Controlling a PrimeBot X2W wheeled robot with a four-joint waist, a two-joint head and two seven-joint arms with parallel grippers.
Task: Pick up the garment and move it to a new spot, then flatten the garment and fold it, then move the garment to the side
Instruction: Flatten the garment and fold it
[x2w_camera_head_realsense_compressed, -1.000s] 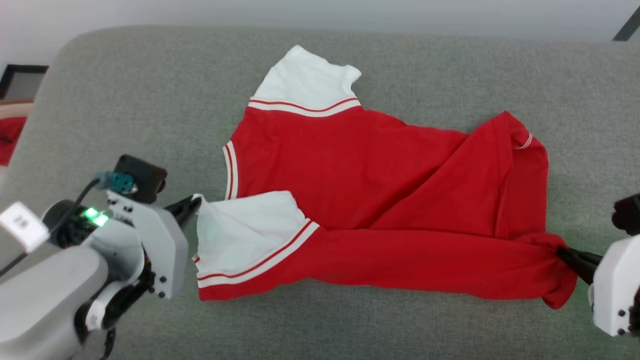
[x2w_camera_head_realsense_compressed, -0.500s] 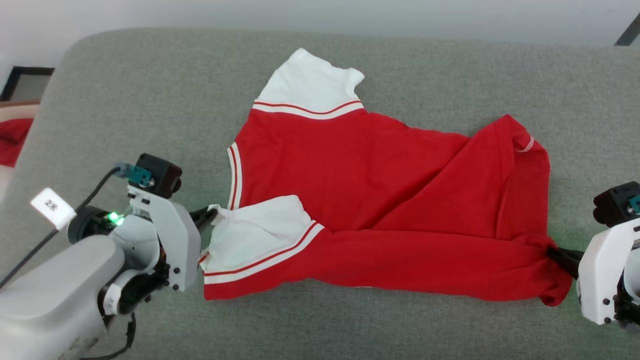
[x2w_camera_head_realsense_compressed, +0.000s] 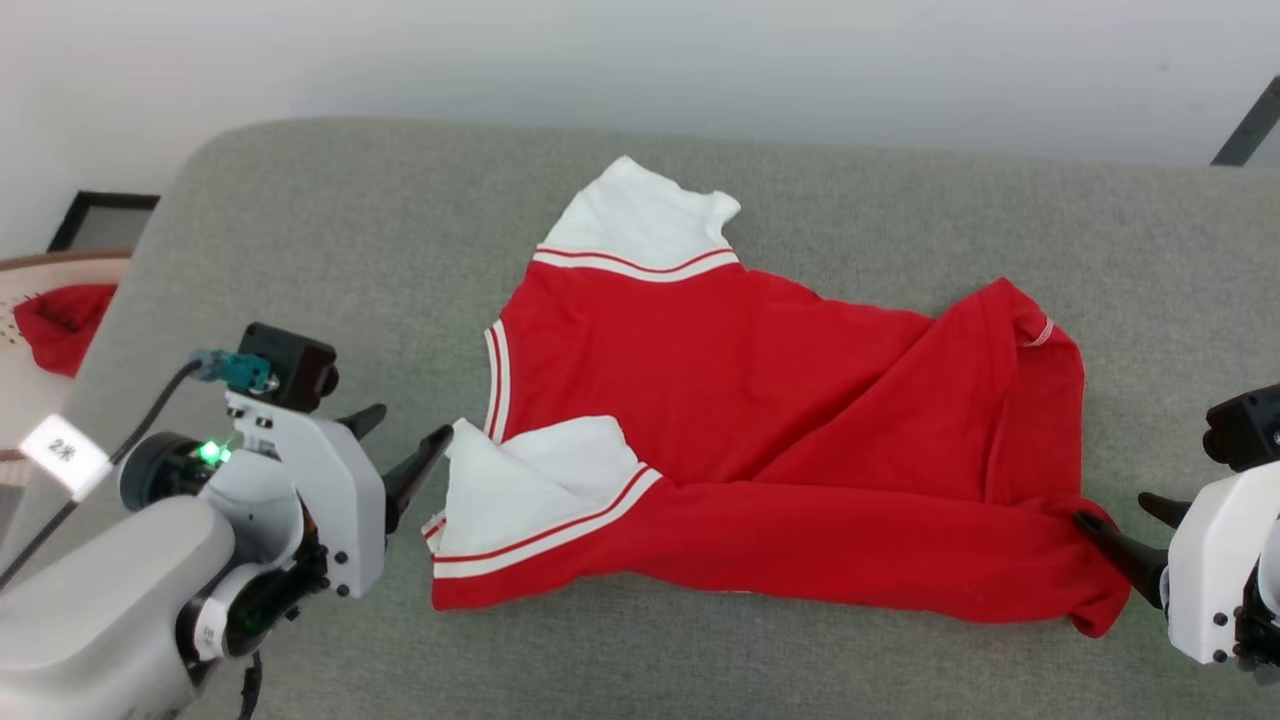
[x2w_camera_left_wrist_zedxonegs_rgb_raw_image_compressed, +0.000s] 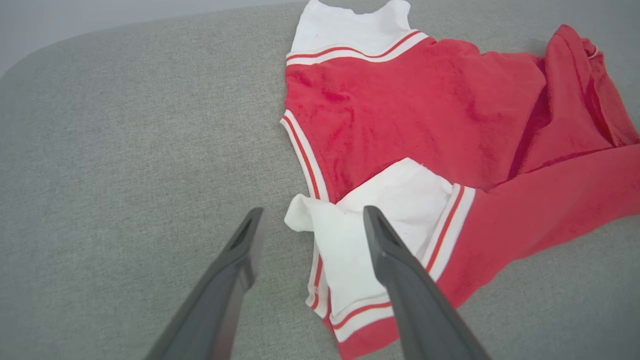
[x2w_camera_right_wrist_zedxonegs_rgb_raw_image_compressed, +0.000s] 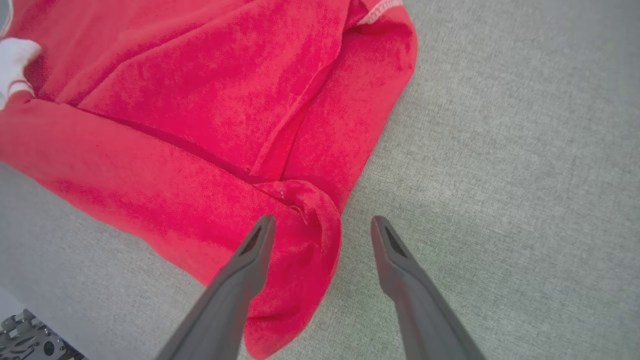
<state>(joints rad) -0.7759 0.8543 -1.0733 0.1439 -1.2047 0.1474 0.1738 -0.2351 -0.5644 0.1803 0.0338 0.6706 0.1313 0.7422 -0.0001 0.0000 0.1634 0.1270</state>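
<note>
The folding step looks to be in hand: the garment (x2w_camera_head_realsense_compressed: 760, 400) lies spread on the grey cushion (x2w_camera_head_realsense_compressed: 300, 250) with its near long edge turned over into a red band, one white sleeve (x2w_camera_head_realsense_compressed: 530, 480) doubled on top of that band. The rest is not yet flat or folded. The next move probably calls for both arms to draw clear of the garment without dragging it, then to take its far side and bring that over as neatly. At the garment's near left end, the left gripper (x2w_camera_head_realsense_compressed: 408, 425) stands with its two fingers wide apart and holds nothing. In the left wrist view a loose tip of the doubled sleeve lies between the left gripper's (x2w_camera_left_wrist_zedxonegs_rgb_raw_image_compressed: 312, 212) fingers; whether a finger brushes it I cannot tell. At the garment's near right end, the right gripper (x2w_camera_head_realsense_compressed: 1118, 508) is likewise spread wide and empty. The right wrist view shows the bunched red hem corner (x2w_camera_right_wrist_zedxonegs_rgb_raw_image_compressed: 305, 210) lying between its fingers, loose rather than pinched. Past the band, the garment's red body carries a slanting crease and a rumpled right edge. The second white sleeve (x2w_camera_head_realsense_compressed: 645, 220) sticks out at its far side. Well off to the garment's left, beyond the cushion, sits a small red cloth (x2w_camera_head_realsense_compressed: 60, 320).
</note>
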